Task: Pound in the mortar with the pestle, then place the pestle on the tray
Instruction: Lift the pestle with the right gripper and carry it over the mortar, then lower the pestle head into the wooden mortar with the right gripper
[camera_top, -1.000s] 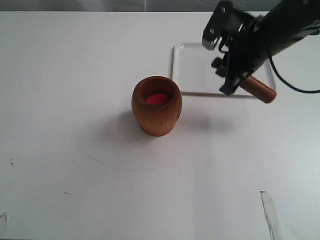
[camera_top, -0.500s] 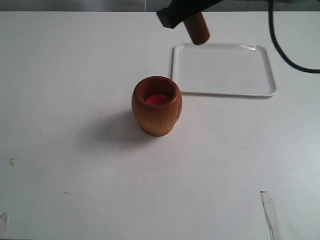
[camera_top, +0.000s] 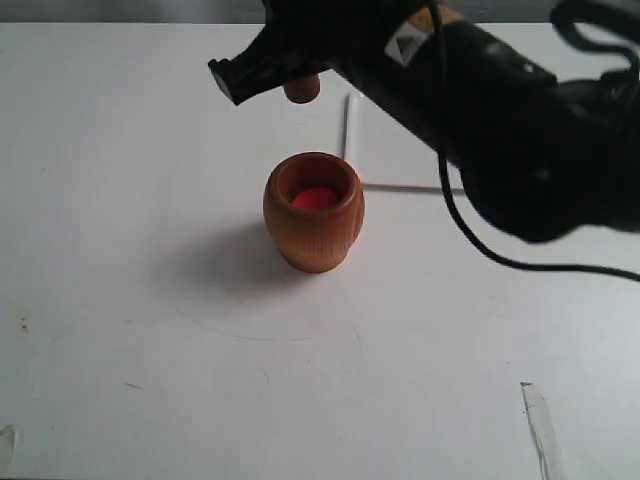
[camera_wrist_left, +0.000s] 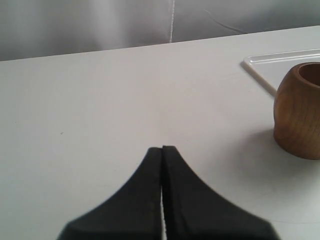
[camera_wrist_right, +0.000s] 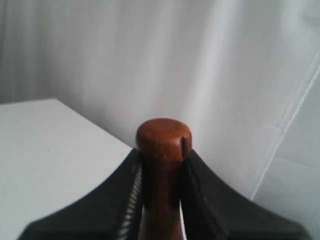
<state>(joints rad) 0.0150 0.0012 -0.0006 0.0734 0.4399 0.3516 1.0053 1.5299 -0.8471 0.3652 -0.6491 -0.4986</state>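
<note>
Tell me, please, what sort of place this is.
Probably a robot lab test bench: a plain white table, a pale curtain behind it, and staged props, a wooden mortar and a white tray.

The right tool (camera_wrist_right: 162, 156) has swung the pestle (camera_top: 302, 90) from tray (camera_top: 385, 150) toward mortar (camera_top: 313, 225).

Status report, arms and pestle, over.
Right gripper shut on pestle, in the air, outside the mortar. Left gripper shut, empty. Right arm covers part of the tray.
</note>
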